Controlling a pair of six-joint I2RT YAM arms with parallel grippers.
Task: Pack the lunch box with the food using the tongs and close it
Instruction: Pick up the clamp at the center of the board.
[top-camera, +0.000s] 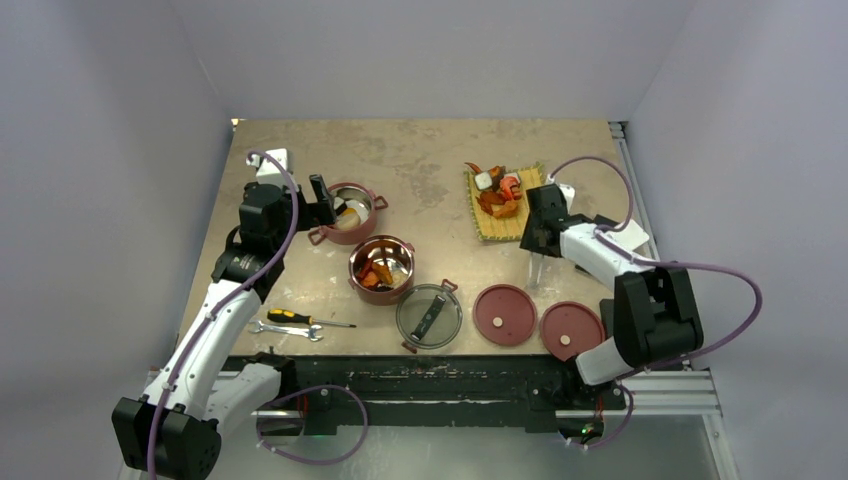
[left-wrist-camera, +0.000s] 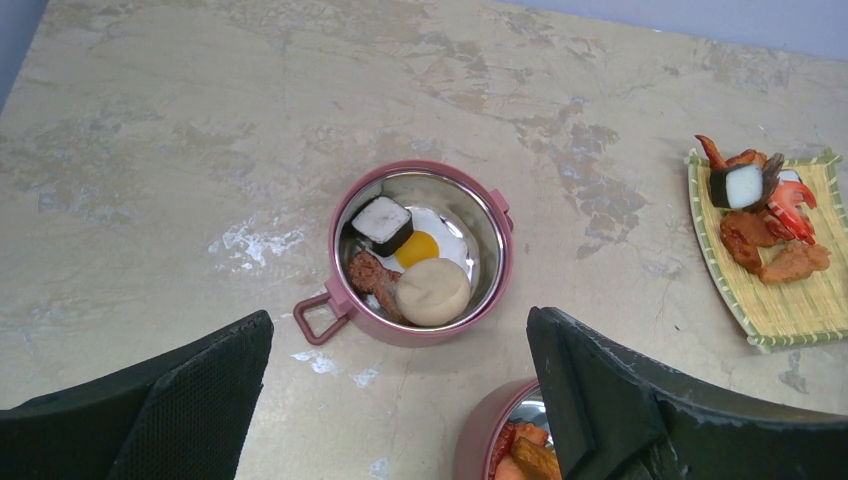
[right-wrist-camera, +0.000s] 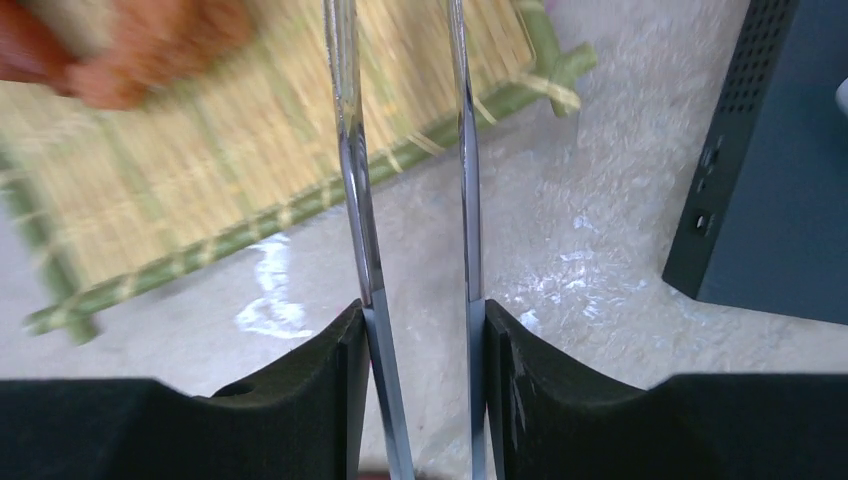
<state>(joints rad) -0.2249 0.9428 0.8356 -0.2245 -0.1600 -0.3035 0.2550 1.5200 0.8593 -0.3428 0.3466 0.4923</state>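
Here, my right gripper (right-wrist-camera: 422, 325) pinches the tongs (right-wrist-camera: 350, 200), slim, slick, springy steel arms that I judge need a firm squeeze mid-length, running out over the ribbed woven mat (right-wrist-camera: 200, 170) toward light, lumpy food (right-wrist-camera: 130, 50), while my left gripper (left-wrist-camera: 398, 322) hangs spread wide above the lunch box (left-wrist-camera: 345, 215) and its steel-lined bowl.

The right gripper (right-wrist-camera: 422, 335) clamps the tongs (right-wrist-camera: 355, 200), whose arms reach over the woven mat (right-wrist-camera: 180, 180).

My worktop (top-camera: 420, 160) bears the far bowl (top-camera: 374, 208), near bowl (top-camera: 385, 297), mat (top-camera: 492, 230), clear lid (top-camera: 429, 316), red lid (top-camera: 505, 314), second red lid (top-camera: 571, 330), screwdriver (top-camera: 295, 318) and wrench (top-camera: 285, 329).
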